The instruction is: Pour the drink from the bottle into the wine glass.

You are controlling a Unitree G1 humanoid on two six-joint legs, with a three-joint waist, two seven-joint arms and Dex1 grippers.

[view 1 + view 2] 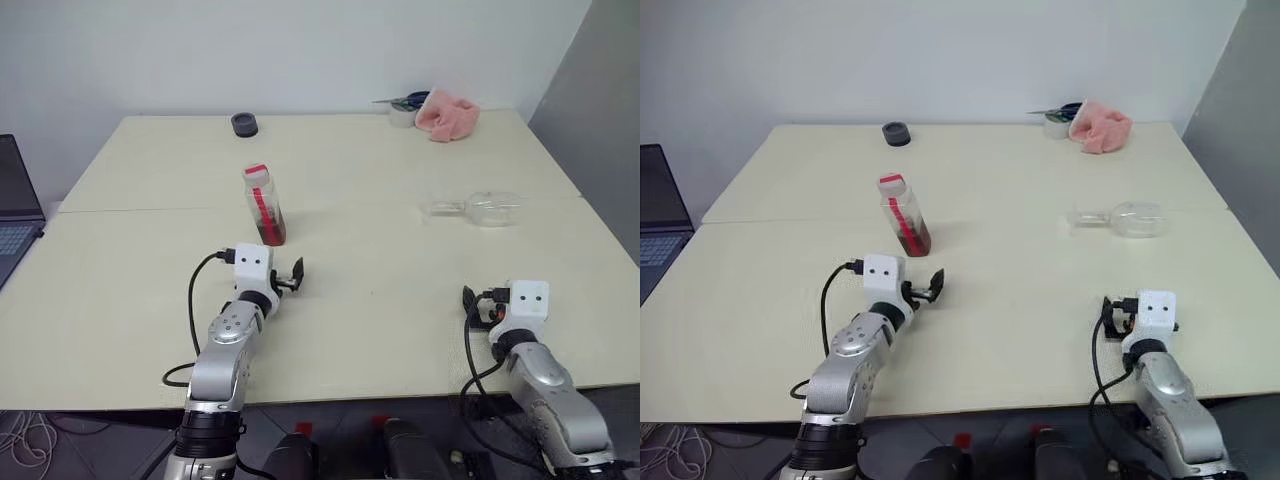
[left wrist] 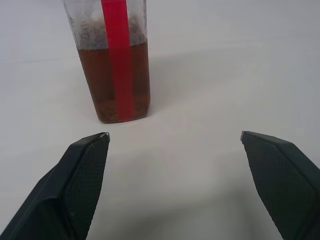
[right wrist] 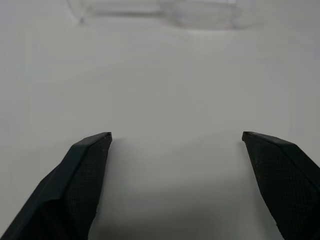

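Both grippers are hovering wide open and empty over the table (image 1: 360,330).
The left gripper (image 2: 175,137) is facing the upright bottle (image 1: 264,205) just beyond it, drink (image 2: 95,82) filling its lower part; the right gripper (image 3: 176,136) is facing the wine glass (image 1: 480,208), lying on its side farther off.

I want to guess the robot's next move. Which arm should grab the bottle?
Probably the left. The left gripper is open with the upright bottle just ahead of it, a little off-centre. The right gripper faces the wine glass, which lies on its side.
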